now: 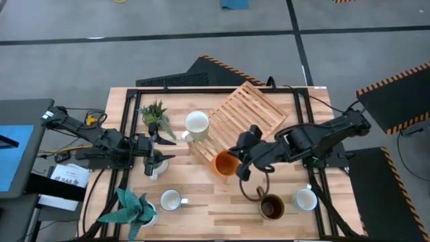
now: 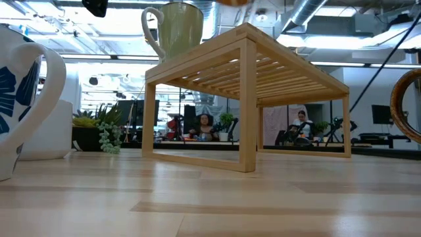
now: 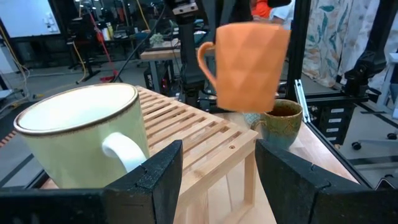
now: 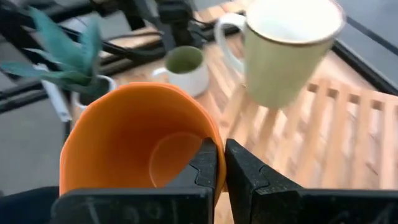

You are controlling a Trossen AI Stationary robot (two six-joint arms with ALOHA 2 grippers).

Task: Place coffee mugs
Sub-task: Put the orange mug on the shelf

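My right gripper (image 4: 221,165) is shut on the orange mug (image 1: 225,163), which hangs in the air by the slatted wooden rack's (image 1: 238,121) near-left corner; the left wrist view shows the orange mug (image 3: 245,65) above table level. The cream-white mug (image 1: 196,124) stands on its base on the rack's left end. My left gripper (image 1: 156,153) is open, left of the rack, facing the cream-white mug (image 3: 81,140) without touching it. The dark brown mug (image 1: 271,207), a blue-patterned white mug (image 1: 306,199) and another pale mug (image 1: 170,199) stand on the table's near part. The blue-patterned mug (image 2: 20,99) fills the low view's left. My right gripper holds the orange mug by its rim (image 4: 208,140), one finger inside the cup and one outside against the wall. The fingers come from above, slanting in from the table's right. The mug is lifted clear and hangs below them roughly upright, handle (image 3: 205,59) out to the side.
Two small potted plants stand on the table's left side, one far (image 1: 156,114) and one near (image 1: 131,208). Bare wood lies between the rack and the near row of mugs. A black frame runs around the table's far edge and sides (image 1: 295,91).
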